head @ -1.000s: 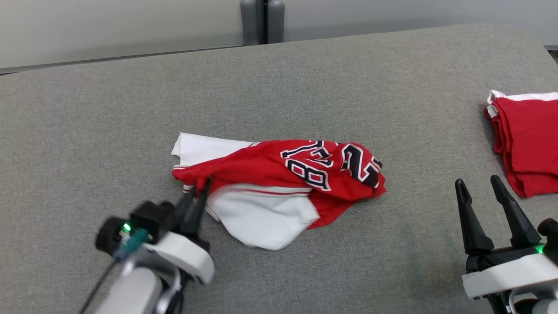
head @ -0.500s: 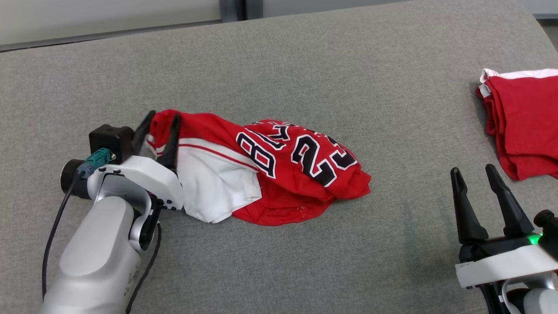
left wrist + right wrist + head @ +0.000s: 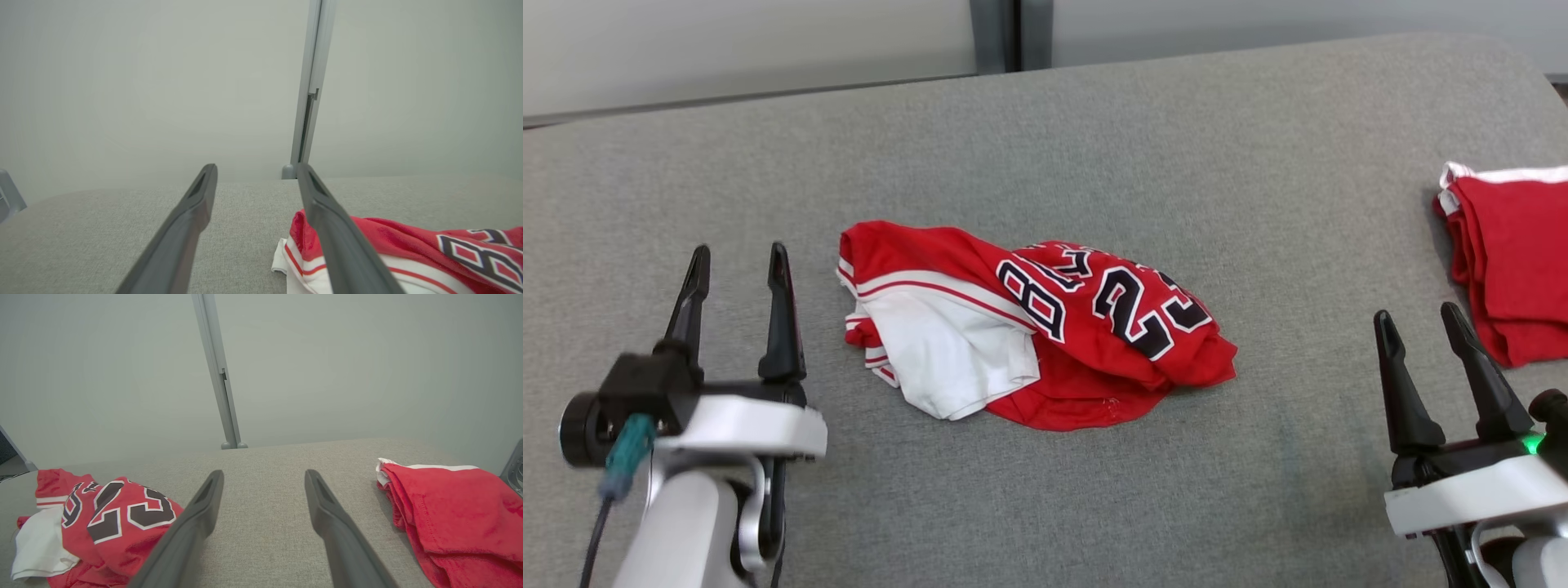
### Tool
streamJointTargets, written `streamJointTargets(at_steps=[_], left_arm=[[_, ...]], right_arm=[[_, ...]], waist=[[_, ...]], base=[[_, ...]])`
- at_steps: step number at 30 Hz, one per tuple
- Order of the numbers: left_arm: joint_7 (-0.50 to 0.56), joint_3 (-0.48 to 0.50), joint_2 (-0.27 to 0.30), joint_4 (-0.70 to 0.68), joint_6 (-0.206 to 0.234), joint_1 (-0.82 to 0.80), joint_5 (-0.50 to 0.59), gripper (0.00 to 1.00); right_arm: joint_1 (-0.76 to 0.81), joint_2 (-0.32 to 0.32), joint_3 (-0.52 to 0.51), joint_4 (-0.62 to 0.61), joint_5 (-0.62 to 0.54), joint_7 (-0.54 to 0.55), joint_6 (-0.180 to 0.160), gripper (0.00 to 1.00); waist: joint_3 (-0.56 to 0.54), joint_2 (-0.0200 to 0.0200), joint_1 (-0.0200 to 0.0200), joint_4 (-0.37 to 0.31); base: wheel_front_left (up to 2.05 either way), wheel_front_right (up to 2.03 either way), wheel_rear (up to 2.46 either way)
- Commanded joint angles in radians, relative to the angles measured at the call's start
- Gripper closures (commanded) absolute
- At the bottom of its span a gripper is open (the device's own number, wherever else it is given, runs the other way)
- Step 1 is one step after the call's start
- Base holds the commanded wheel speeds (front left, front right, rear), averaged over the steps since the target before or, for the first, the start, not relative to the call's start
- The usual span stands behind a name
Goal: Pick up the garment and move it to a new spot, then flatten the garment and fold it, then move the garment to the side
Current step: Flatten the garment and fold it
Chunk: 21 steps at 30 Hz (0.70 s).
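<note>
Fingers of the left gripper stood spread wide with nothing between them. They pointed up the head view over the bare grey fabric surface, just beside the left end of the jersey and not touching it. The right gripper was likewise parted and empty, well apart from the jersey on its right side.

The jersey lay crumpled in a heap near the middle of the surface. The red body was uppermost and showed a black, white-edged "23". A white panel with red stripes lay at the left end. Creased characters beside the number were possibly lettering but were not legible.

A folded red garment with white trim lay at the far right, near the right gripper but clear of it.
</note>
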Motion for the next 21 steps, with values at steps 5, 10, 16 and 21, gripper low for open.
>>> streamJointTargets(at_steps=[5, 10, 16, 21], left_arm=[[0.0, 0.018, 0.006, -0.153, 0.009, 0.167, 0.031, 0.0], [0.019, 0.031, 0.038, -0.24, 0.012, 0.29, 0.019, 0.0], [0.053, 0.027, 0.058, -0.309, 0.037, 0.398, 0.034, 0.0], [0.072, 0.019, 0.061, -0.34, 0.048, 0.425, 0.039, 0.0]], right_arm=[[0.038, -0.014, 0.005, -0.005, -0.012, 0.025, 0.0, 0.0], [0.078, -0.016, 0.001, -0.014, -0.013, 0.046, 0.0, 0.0], [0.128, -0.016, -0.006, -0.027, -0.016, 0.07, 0.0, 0.0], [0.14, -0.012, -0.006, -0.046, -0.018, 0.086, 0.0, 0.0]], waist=[[-0.073, 0.0, 0.0, 0.03], [-0.126, 0.0, 0.0, 0.041], [-0.181, 0.0, 0.0, 0.041], [-0.188, 0.0, 0.0, 0.045]], base=[[0.0, 0.0, 0.0], [0.0, 0.0, 0.0], [0.0, 0.0, 0.0], [0.0, 0.0, 0.0]])
